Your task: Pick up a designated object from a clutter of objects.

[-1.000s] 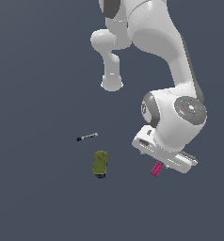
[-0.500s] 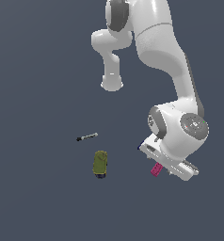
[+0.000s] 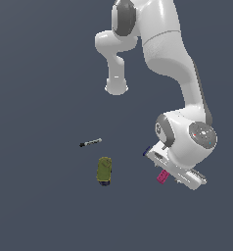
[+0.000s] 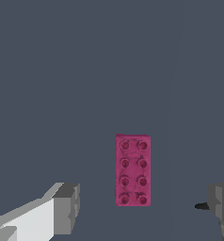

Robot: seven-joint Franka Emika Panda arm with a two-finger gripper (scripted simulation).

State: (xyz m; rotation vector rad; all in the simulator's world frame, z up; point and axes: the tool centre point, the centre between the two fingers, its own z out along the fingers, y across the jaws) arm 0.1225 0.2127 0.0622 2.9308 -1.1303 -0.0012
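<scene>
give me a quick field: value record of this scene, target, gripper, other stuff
target: magenta studded block, lying flat, two rows of four studs
gripper: gripper open, fingers either side of the block, not touching it
clutter: olive-green bottle on its side; thin black-and-silver stick, apart from the bottle
surface: dark grey floor
status: block not yet grasped

Magenta block [image 4: 133, 170] is showing as moulded plastic — smooth faces, two rows of round studs, a soft sheen on the stud tops. Arm shell [image 3: 172, 54] is reading as glossy white plastic with brighter highlights on its curves; its joint caps are looking grey and duller. Gripper [image 4: 143, 207] fingers [image 4: 66, 208] are appearing matt grey, flat-sided. Olive-green bottle [image 3: 104, 169] is looking matt. Thin stick [image 3: 90, 142] is showing black at one end, silvery at the other — metal-like. Ground [image 3: 40, 73] is rendering as flat, matt slate-grey.
</scene>
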